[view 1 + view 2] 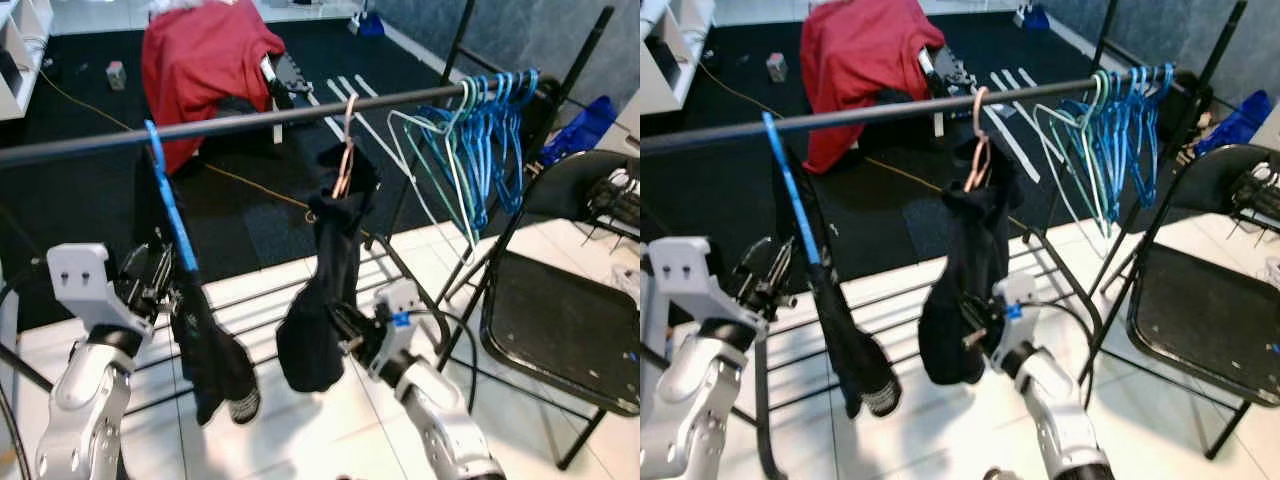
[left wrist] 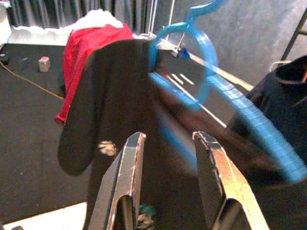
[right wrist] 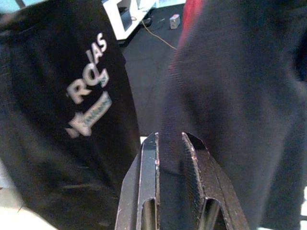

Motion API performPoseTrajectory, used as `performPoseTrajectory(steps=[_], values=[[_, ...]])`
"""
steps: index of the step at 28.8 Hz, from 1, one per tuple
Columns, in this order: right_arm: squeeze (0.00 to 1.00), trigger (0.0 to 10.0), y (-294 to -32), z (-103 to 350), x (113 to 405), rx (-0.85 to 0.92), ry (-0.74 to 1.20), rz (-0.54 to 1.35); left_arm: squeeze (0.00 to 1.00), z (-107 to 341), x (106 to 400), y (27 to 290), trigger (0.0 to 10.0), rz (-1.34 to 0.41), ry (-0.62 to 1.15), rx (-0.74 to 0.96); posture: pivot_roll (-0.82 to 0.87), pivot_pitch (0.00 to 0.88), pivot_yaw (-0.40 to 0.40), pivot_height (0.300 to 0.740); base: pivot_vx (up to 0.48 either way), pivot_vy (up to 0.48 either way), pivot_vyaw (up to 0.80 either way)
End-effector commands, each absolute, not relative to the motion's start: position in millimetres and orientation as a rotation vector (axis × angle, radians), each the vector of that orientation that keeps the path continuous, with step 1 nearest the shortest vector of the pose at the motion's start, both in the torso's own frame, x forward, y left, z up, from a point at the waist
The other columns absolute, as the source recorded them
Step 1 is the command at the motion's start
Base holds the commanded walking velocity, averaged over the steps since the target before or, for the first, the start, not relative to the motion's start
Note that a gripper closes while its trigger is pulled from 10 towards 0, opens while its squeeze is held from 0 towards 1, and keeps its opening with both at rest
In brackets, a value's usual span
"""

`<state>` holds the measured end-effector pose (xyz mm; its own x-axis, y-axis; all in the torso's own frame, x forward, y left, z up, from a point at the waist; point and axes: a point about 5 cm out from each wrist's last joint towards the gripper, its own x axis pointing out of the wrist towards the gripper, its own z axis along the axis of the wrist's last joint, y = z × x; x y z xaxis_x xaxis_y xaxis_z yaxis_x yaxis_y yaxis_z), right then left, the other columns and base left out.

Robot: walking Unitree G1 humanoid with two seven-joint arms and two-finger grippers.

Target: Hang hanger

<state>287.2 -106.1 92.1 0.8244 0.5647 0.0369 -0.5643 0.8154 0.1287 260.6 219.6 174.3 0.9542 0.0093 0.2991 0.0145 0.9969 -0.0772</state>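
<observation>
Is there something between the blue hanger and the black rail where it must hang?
Nothing visible stands between them: the blue hanger already has its hook over the rail. The left gripper is open beside it. The right gripper pinches the dark garment on the pink hanger.

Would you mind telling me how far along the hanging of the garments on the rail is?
Done: the pink hanger and the blue hanger, each carrying a dark garment, hook over the rail. In hand: the right pincer pinches the pink hanger's garment; the left pincer sits open at the blue hanger. Left: letting go; empty hangers wait.
</observation>
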Motion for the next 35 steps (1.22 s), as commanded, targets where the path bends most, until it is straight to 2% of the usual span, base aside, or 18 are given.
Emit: performPoseTrajectory(steps=[1,13,23,35], values=[[0.00,10.0,-102,92,284,0.146,-0.004,0.622,0.00,173,259,222,10.0,0.009,-0.303,-0.061,-0.01,0.151,-0.067,0.740,0.000,0.480,0.00],[0.00,10.0,-100,92,283,0.151,-0.003,0.627,0.00,172,259,221,10.0,0.000,-0.298,-0.056,-0.01,0.157,-0.069,0.740,0.000,0.476,0.00],[0.00,10.0,-96,91,280,0.168,0.003,0.617,0.00,171,261,209,10.0,-0.022,-0.296,-0.021,-0.02,0.175,-0.066,0.740,0.000,-0.480,0.00],[0.00,10.0,-102,92,275,0.164,-0.016,0.571,0.00,176,265,211,10.0,0.011,-0.313,-0.039,-0.02,0.180,-0.061,0.740,0.000,0.000,0.00]])
